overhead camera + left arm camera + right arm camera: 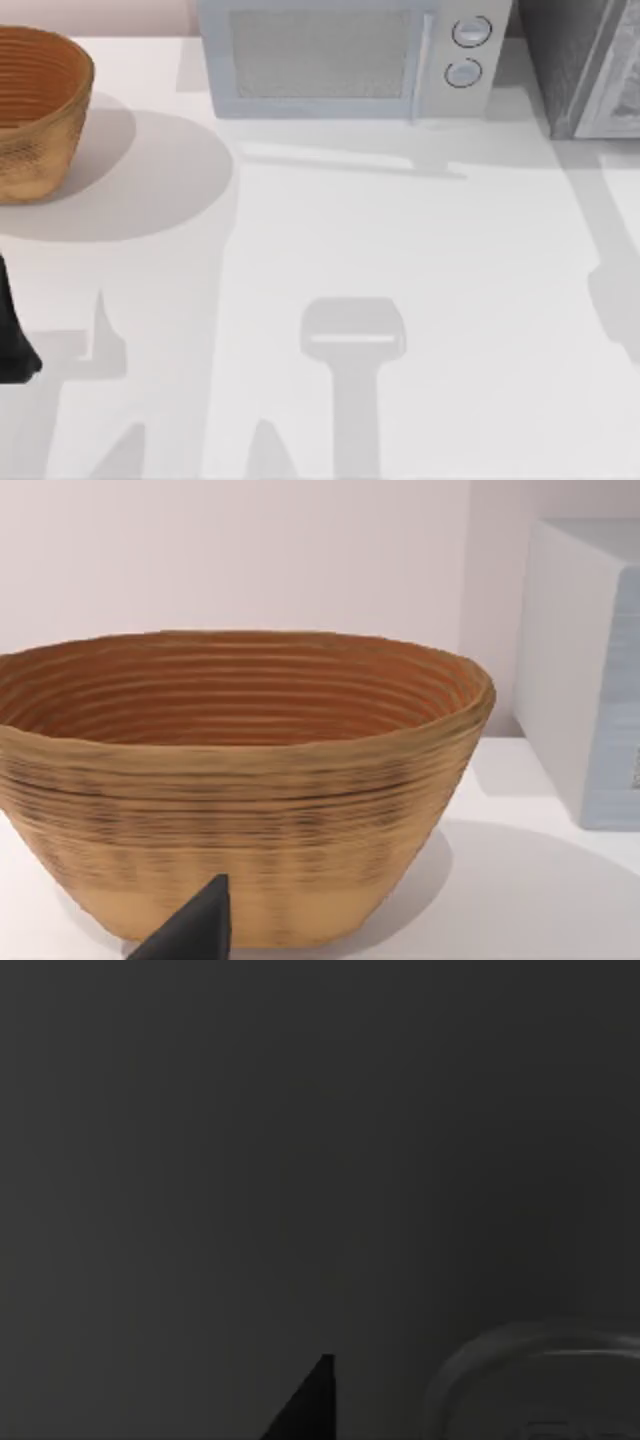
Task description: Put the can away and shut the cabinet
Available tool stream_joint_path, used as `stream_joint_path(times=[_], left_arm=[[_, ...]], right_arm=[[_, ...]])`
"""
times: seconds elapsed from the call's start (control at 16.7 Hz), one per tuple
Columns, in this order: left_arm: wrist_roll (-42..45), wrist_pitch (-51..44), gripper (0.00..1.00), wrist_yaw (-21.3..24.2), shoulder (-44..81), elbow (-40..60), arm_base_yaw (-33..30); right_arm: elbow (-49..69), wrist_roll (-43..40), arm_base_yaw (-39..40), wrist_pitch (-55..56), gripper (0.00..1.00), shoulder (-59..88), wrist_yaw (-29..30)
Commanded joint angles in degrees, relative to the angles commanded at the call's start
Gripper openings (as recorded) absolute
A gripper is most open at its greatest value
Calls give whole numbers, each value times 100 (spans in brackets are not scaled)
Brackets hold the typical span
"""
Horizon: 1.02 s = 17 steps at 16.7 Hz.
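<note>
Left gripper [195,930] hovers low just in front of the basket [240,780], facing its woven wall; I cannot tell whether it is spread or pressed together. From above, the left arm [14,335] sits at the table's [430,260] left edge, below the basket. The cabinet [562,70] stands at the far right corner, its light grey door panel [618,80] at the edge, just right of the microwave [350,60]. The right wrist view is dark
</note>
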Motion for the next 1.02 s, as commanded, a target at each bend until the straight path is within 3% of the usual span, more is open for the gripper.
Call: stream_joint_path(times=[0.12, 0.72, 1.02], left_arm=[[0, 0, 100, 0, 0, 0, 0], [0, 0, 100, 0, 0, 0, 0], [0, 0, 100, 0, 0, 0, 0]], right_arm=[[0, 0, 0, 0, 100, 0, 0], [-57, -5, 12, 30, 100, -53, -13], [-1220, -117, -21, 570, 100, -1149, -218]])
